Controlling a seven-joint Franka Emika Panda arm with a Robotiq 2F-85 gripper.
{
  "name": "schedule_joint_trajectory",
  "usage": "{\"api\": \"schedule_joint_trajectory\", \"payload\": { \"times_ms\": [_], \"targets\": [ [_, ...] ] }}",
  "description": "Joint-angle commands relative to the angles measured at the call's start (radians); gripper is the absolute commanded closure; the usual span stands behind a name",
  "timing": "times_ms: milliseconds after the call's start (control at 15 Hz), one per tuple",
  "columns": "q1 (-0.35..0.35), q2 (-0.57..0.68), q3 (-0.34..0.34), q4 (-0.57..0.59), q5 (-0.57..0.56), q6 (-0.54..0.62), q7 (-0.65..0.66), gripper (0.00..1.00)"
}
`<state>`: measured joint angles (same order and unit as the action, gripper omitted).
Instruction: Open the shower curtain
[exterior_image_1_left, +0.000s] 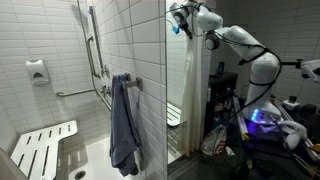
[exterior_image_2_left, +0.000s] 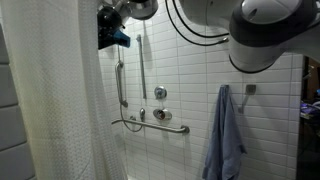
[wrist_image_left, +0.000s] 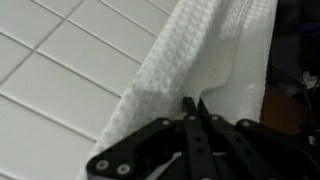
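Wrist view: my black gripper (wrist_image_left: 194, 104) has its jaws clamped together on a fold of the tall white waffle-textured shower curtain (wrist_image_left: 205, 50), beside the white tiled wall (wrist_image_left: 50, 80). Both exterior views: gripper (exterior_image_1_left: 179, 22) (exterior_image_2_left: 112, 38) high at the curtain's (exterior_image_1_left: 188, 95) (exterior_image_2_left: 50, 100) side edge.

Slatted white bench (exterior_image_1_left: 45, 148) above shower floor (exterior_image_1_left: 95, 158)
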<state>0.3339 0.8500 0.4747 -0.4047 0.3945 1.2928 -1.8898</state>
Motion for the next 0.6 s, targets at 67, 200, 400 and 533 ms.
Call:
{"api": "schedule_joint_trajectory", "payload": {
  "times_ms": [67, 200, 400, 533],
  "targets": [
    [0.025, 0.020, -0.025, -0.067, -0.041, 0.035, -0.030, 0.99],
    [0.028, 0.020, -0.025, -0.072, -0.043, 0.033, -0.037, 0.99],
    [0.028, 0.019, -0.019, -0.080, -0.045, 0.021, -0.033, 0.99],
    [0.032, 0.017, -0.020, -0.080, -0.046, 0.007, -0.036, 0.99]
  ]
}}
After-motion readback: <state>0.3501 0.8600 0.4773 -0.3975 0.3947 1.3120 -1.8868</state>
